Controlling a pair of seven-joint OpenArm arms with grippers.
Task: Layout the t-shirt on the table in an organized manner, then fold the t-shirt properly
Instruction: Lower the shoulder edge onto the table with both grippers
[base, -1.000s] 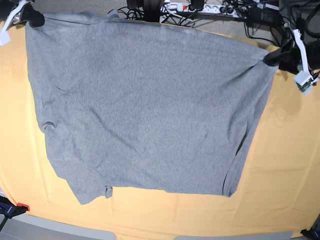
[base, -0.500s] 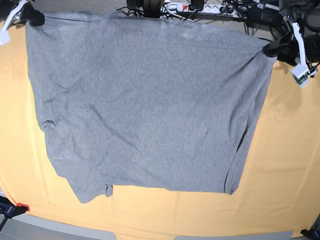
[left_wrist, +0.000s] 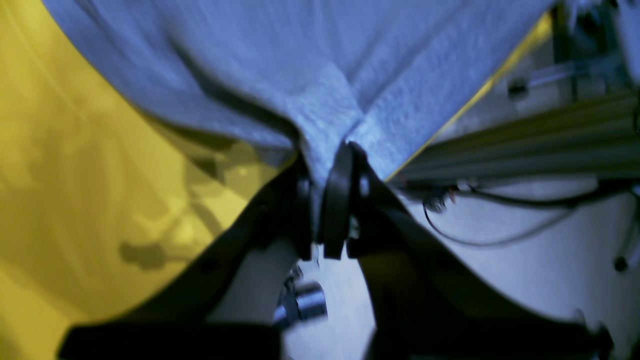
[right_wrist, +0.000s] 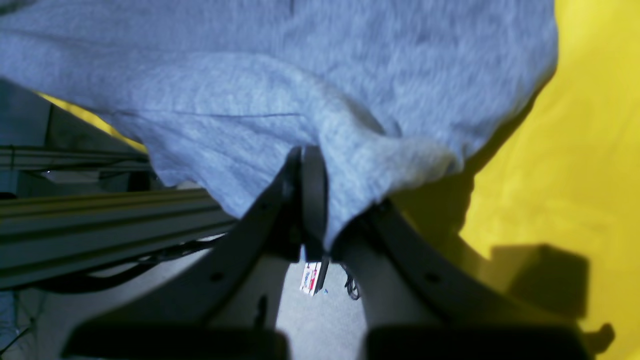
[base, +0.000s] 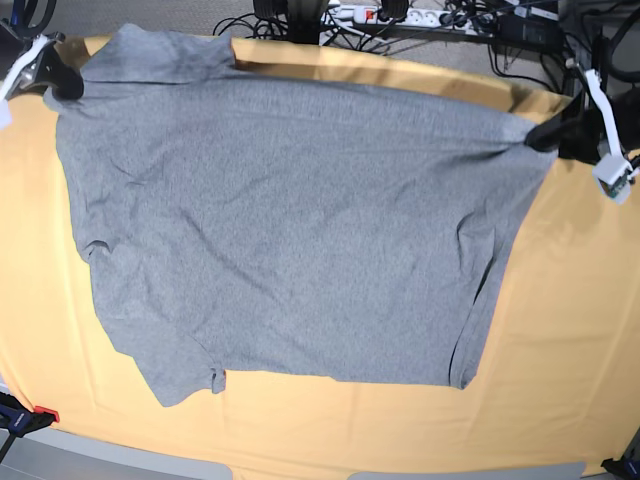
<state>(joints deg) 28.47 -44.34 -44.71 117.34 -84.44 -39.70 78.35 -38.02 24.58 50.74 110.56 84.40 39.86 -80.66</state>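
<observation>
Grey t-shirt (base: 290, 220) stretched over the table (base: 580, 330), corners pinched by left pincer (base: 545, 133) and right pincer (base: 68, 84)

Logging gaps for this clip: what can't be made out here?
- Shirt print: base view shows plain grey only; lettering, if any, is face down.
- Left end effector pads: left wrist view, buried in pinched cloth, blurred.
- Right end effector: right wrist view, cloth drapes over one finger.
- Table side edges: cut off in base view.
</observation>
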